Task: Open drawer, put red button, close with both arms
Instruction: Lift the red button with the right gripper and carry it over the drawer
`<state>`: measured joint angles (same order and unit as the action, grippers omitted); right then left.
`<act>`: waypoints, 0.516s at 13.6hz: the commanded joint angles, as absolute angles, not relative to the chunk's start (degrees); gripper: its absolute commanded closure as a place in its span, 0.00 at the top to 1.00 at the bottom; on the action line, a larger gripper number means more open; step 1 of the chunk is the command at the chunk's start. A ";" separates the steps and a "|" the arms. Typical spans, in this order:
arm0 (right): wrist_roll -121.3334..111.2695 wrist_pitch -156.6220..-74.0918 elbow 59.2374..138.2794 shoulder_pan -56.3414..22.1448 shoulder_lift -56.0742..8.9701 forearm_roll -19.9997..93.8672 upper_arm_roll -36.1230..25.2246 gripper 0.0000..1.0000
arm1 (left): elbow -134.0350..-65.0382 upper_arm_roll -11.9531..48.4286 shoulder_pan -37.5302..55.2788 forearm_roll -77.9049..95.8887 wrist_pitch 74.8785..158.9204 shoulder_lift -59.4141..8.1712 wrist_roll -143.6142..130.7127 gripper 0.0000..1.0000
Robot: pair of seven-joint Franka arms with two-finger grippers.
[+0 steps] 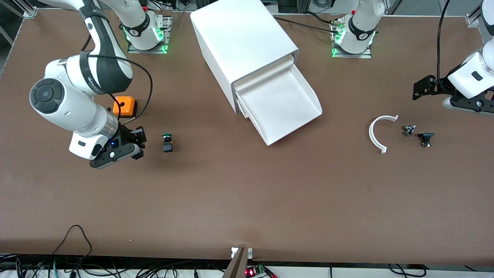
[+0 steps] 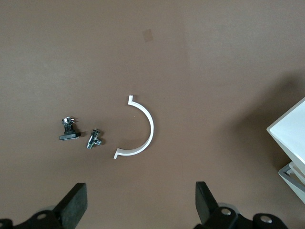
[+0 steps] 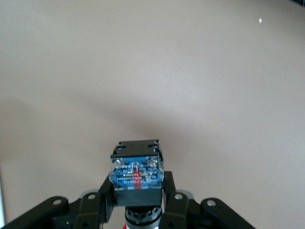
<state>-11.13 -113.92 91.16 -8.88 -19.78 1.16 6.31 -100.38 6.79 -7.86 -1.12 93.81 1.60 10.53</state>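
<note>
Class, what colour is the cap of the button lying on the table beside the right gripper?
Green: the button has a green cap on a dark body, seen best in the front view.

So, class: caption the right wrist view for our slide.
Right gripper shut on the red button, its dark block body up, above the bare table.

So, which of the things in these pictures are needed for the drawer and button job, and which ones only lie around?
Needed for the job:
- drawer, pulled out of the white cabinet
- red button, gripped in the right gripper
- left gripper, open, waiting above the table

Only lying around:
- green button
- orange box
- white curved piece
- two small dark parts
</note>
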 commanded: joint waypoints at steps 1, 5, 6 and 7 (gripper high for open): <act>-11.69 -110.74 86.58 -8.70 -20.39 2.02 9.22 0.33 | -100.11 6.33 -7.12 -1.93 93.25 1.93 10.02 1.00; -17.29 -111.44 84.20 -8.96 -20.57 2.02 14.13 0.33 | -100.11 6.33 -7.12 -1.76 93.25 1.93 9.49 1.00; -20.19 -111.53 83.59 -8.96 -20.65 1.93 16.15 0.33 | -100.11 6.42 -7.12 -1.67 93.25 1.93 9.49 1.00; -22.39 -111.53 82.71 -9.14 -20.92 2.02 17.82 0.33 | -100.11 6.33 -7.12 -1.67 93.25 1.93 9.49 1.00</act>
